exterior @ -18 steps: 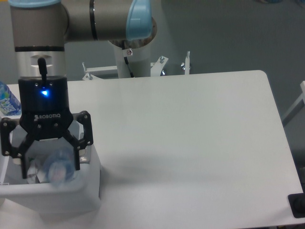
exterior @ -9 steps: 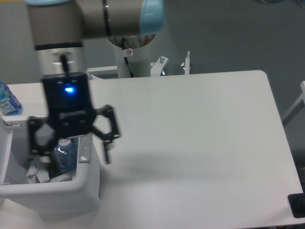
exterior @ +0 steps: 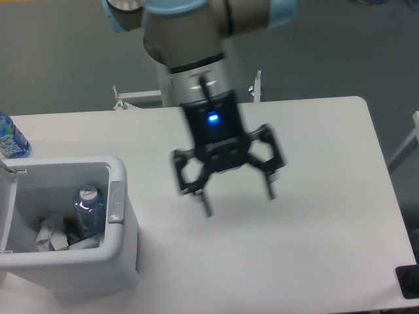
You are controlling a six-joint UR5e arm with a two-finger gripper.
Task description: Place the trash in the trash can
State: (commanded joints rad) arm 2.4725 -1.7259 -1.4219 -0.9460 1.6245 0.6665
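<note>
Table (exterior: 327,163) white. Trash can (exterior: 121,252) at front-left corner. Gripper (exterior: 239,199) above table middle, pointing down, fingers spread wide, holding nothing, motion-blurred. Bottle (exterior: 88,212) inside can, long axis near upright, cap up. Wrapper (exterior: 49,237) beside it, crumpled.

Tool (exterior: 239,201) points down, fingers spread wide, empty.

The trash can (exterior: 122,226) sits on the tabletop (exterior: 314,163) at about eight o'clock, near the front edge. Inside it the ribbed bottle (exterior: 90,210) stands toward the can's three o'clock wall, with the wrapper (exterior: 51,237) at the bottle's eight o'clock. A second bottle (exterior: 11,139) stands at ten o'clock, behind the can. The end effector (exterior: 237,201) hangs above the tabletop's centre, at the can's three o'clock, well apart from it.
</note>
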